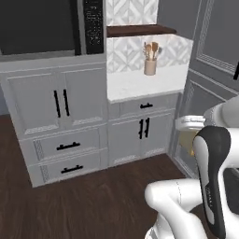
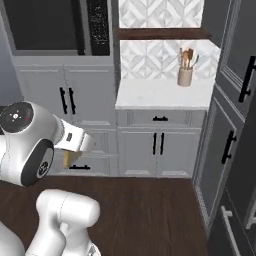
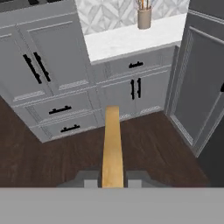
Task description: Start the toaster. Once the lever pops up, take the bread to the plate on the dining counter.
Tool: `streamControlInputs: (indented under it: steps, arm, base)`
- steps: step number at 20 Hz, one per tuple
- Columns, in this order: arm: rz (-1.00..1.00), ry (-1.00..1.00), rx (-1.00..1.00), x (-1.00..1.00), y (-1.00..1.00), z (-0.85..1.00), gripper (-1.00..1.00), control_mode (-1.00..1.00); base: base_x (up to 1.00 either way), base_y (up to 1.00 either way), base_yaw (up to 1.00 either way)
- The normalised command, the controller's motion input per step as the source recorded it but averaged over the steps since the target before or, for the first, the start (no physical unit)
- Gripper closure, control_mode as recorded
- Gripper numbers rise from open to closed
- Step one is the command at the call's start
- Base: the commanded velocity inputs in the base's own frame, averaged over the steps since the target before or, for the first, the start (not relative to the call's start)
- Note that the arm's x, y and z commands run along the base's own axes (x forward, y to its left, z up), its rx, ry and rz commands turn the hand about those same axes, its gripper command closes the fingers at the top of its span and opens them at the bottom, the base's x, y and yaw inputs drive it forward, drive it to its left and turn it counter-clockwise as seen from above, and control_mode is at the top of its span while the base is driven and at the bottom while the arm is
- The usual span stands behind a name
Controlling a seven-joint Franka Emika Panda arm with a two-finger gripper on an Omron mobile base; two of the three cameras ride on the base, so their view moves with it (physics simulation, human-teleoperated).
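A: Bread [image 3: 112, 146] sits edge-on in the gripper [image 3: 112, 179], jaws closed narrow on its crust, long axis running straight out from the fingers.

B: Which way to go?

A: Can't tell. Ahead lie grey cabinets [image 1: 56, 102], a marble worktop [image 2: 165, 92] and a utensil jar [image 1: 150, 65], slightly right of centre.

B: Arm pose?

A: Folded close above the dark floor [image 3: 148, 144], hand tilted downward, facing the cabinets.
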Motion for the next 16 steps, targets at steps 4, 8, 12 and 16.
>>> streamControlInputs:
  steps: [4,8,12,16]
  arm:
    - [0.00,0.00,0.00,0.00,0.00,0.00,1.00,1.00]
    - [0.00,0.00,0.00,0.00,0.00,0.00,1.00,1.00]
    - [0.00,0.00,0.00,0.00,0.00,0.00,1.00,1.00]
    - [0.00,0.00,0.00,0.00,0.00,0.00,1.00,1.00]
  base:
    - [-0.04,0.00,1.00]
    - [0.00,0.00,1.00]
    - [0.34,0.00,0.91]
    - [1.00,0.00,0.53]
